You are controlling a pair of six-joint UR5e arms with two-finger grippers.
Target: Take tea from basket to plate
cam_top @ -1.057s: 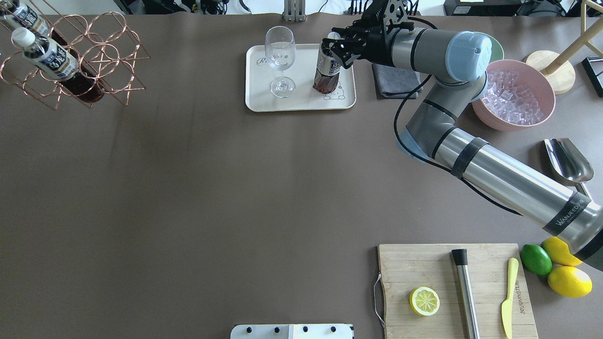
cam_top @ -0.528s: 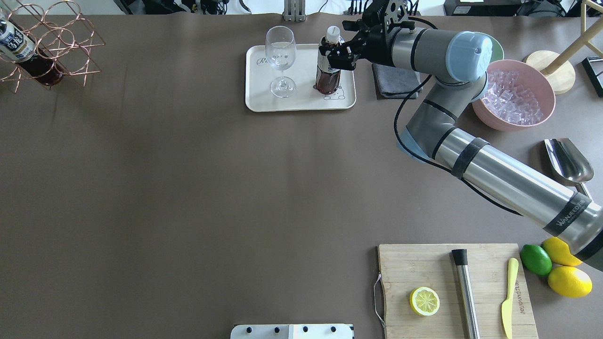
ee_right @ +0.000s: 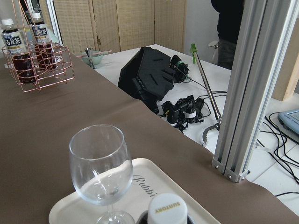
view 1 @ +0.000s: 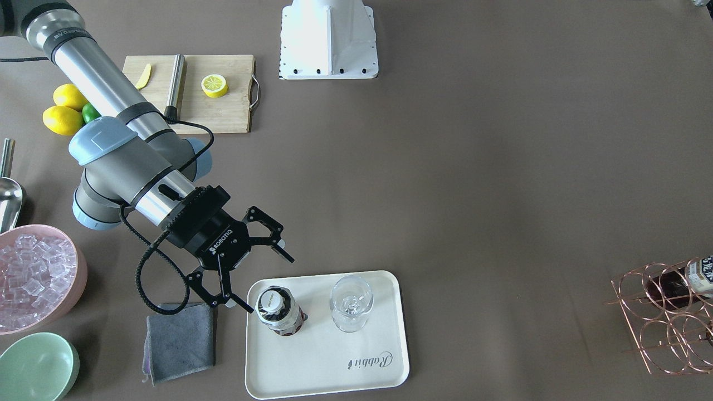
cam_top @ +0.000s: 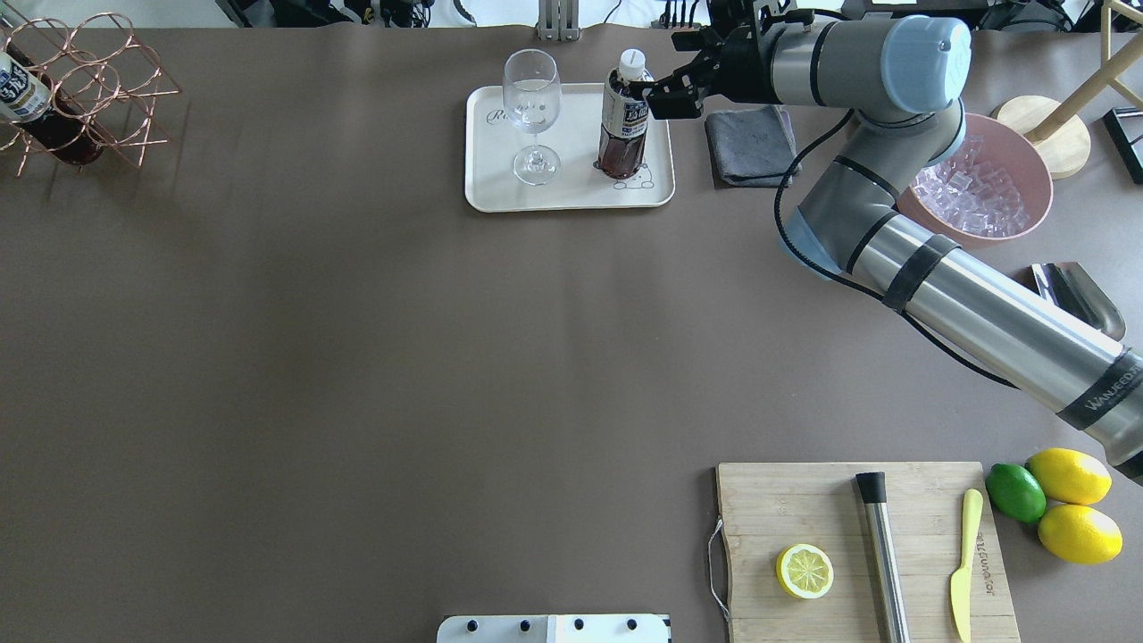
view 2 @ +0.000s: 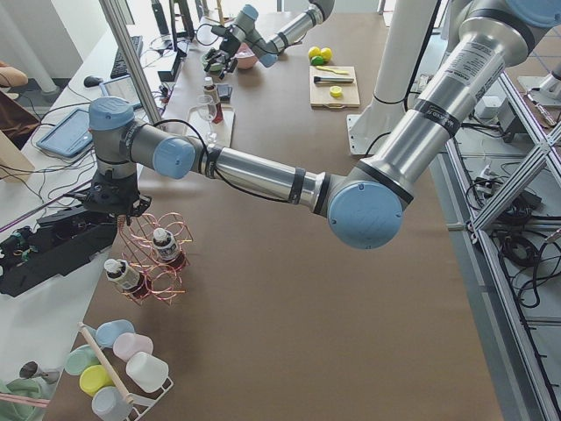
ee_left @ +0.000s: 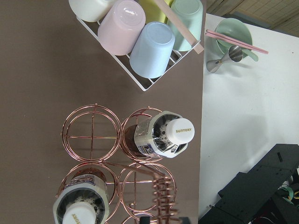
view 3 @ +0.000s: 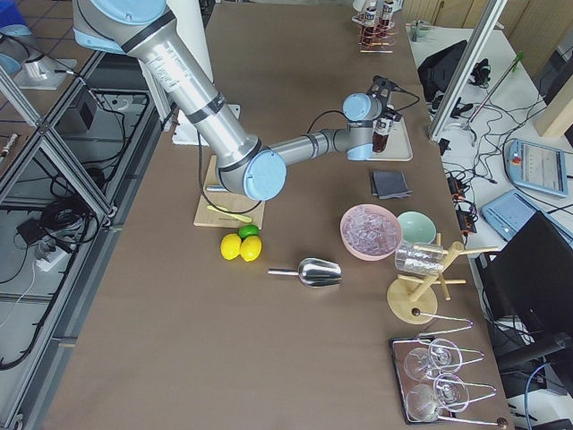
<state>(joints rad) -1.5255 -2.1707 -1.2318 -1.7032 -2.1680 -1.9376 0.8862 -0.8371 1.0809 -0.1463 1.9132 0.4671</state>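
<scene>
Right tool (view 1: 271, 285) is spread open and grips nothing. The tea (view 1: 278, 314) stands upright on the plate (view 1: 328, 384), cap up, long axis vertical, at the end of the plate nearest the cloth (view 1: 179, 341). The tool slants downward and its fingertips are just beside the bottle's upper part; I can't tell if one touches it. The bottle is straight ahead of the tool's mouth, and the glass (view 1: 351, 303) is just beyond it on the same plate.

Judgement: the placing looks done, so the next move is a straight pull-back along the tool's own axis toward the cloth side. Any sideways drift could tip the bottle into the glass.

The right arm is much nearer. Left tool (view 2: 114, 200) hangs over the basket (view 1: 663, 326), well apart on the table (view 1: 473, 167); whether it grips can't be told. Two other bottles sit in the basket.
</scene>
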